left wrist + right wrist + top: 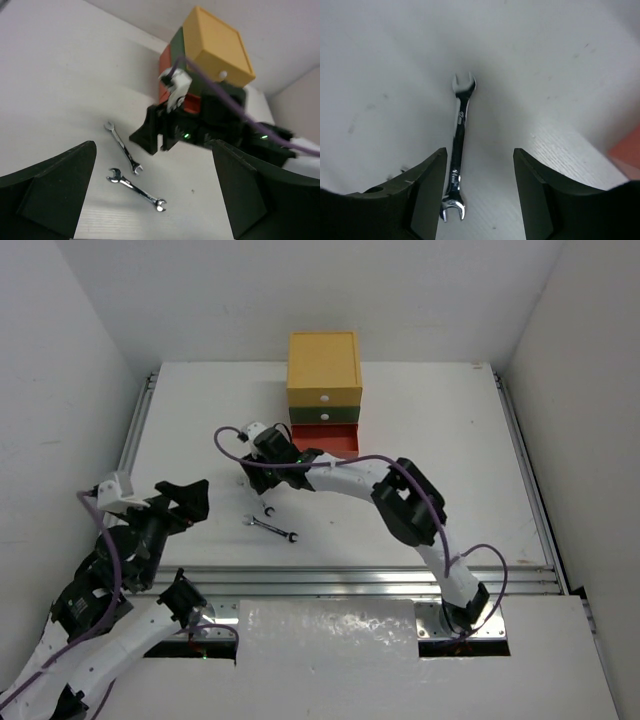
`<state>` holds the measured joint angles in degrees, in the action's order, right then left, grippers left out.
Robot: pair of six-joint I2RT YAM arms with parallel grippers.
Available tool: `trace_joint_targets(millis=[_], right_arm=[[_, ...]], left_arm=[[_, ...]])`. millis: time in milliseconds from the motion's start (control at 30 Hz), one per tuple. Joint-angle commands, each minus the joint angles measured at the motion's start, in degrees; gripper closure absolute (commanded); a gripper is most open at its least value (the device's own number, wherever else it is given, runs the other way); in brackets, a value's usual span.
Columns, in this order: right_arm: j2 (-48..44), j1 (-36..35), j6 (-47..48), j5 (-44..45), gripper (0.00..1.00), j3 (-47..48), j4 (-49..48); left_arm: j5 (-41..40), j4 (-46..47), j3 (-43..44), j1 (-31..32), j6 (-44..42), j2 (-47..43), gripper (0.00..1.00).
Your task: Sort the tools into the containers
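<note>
Two silver wrenches lie on the white table. One wrench (458, 145) lies between my right gripper's (479, 155) open jaws, close to the left finger (427, 190); it also shows in the left wrist view (122, 148). The other wrench (272, 528) lies nearer (136, 188). My right gripper (262, 462) hovers low over the table in front of the chest. My left gripper (190, 502) is open and empty, left of the wrenches. The chest has a yellow drawer (323, 397), a green drawer (323, 415), and a red drawer (330, 440) pulled open. No screwdrivers or yellow-handled tools are in view.
Metal rails run along the table's left edge (138, 425), right edge (520, 460) and front edge (350, 578). White walls close in on three sides. A corner of the red drawer (626, 150) shows at the right of the right wrist view.
</note>
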<state>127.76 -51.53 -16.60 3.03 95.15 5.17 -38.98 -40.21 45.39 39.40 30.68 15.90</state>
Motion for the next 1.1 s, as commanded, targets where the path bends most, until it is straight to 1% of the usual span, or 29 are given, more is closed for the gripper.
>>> trace_joint_targets(millis=[0,33,167,333,367,467,567,633,700,733,767,800,900,967,1000,1067], right_arm=[[5.4,-0.5,4.0,-4.3,0.45,7.8,10.2],[8.3,-0.5,4.9,-4.5,0.46,11.2,10.9],[12.7,-0.8,5.4,-4.7,0.47,16.5,14.0],[16.3,-1.6,6.9,-3.1,0.49,19.4,16.2],[17.2,-1.7,7.3,-1.9,0.49,20.6,18.3],[19.3,-1.7,7.1,-2.1,0.49,22.5,19.7],[20.1,-2.2,7.4,-1.6,0.52,23.8,20.3],[22.5,-2.3,8.7,0.2,0.55,26.9,22.8],[24.0,-2.3,9.5,1.4,0.55,28.8,24.7],[24.4,-2.2,9.4,1.8,0.60,28.5,26.1],[23.9,-2.0,9.2,1.9,0.61,27.4,25.9],[23.2,-2.0,9.4,2.1,0.62,23.9,25.3],[21.2,-1.8,10.1,2.9,0.71,20.5,26.6],[19.6,-1.1,9.8,2.7,0.71,18.5,29.9],[18.4,-0.9,9.4,2.2,0.71,14.6,30.2],[15.9,-0.4,8.7,-0.1,0.70,10.3,30.2]], left_arm=[[-4.5,-0.6,2.0,-0.5,2.5,-3.1,0.00],[-5.1,-0.8,2.1,-0.5,2.8,-4.0,0.01],[-5.4,-1.1,2.2,-0.5,3.1,-5.3,0.00],[-4.2,-0.6,2.0,-0.5,2.3,-4.1,0.00],[-3.9,-0.4,2.0,-0.5,2.3,-3.9,0.00],[-3.7,-0.4,2.0,-0.5,2.1,-3.7,0.00],[-3.6,0.0,1.8,-0.5,1.9,-3.9,0.00],[-3.5,-0.1,1.8,-0.5,1.8,-4.0,0.00],[-3.5,-0.1,1.9,-0.5,1.8,-4.2,0.00],[-3.5,0.0,1.8,-0.5,1.8,-4.4,0.00],[-3.5,0.0,1.9,-0.5,1.8,-4.5,0.00],[-3.5,0.0,1.8,-0.5,1.8,-4.6,0.01],[-3.2,0.3,1.6,-0.5,1.5,-4.7,0.00],[-3.1,0.3,1.7,-0.5,1.5,-4.7,0.00],[-3.1,0.3,1.8,-0.5,1.5,-4.7,0.00],[-2.9,0.3,1.7,-0.5,1.5,-4.9,0.00]])
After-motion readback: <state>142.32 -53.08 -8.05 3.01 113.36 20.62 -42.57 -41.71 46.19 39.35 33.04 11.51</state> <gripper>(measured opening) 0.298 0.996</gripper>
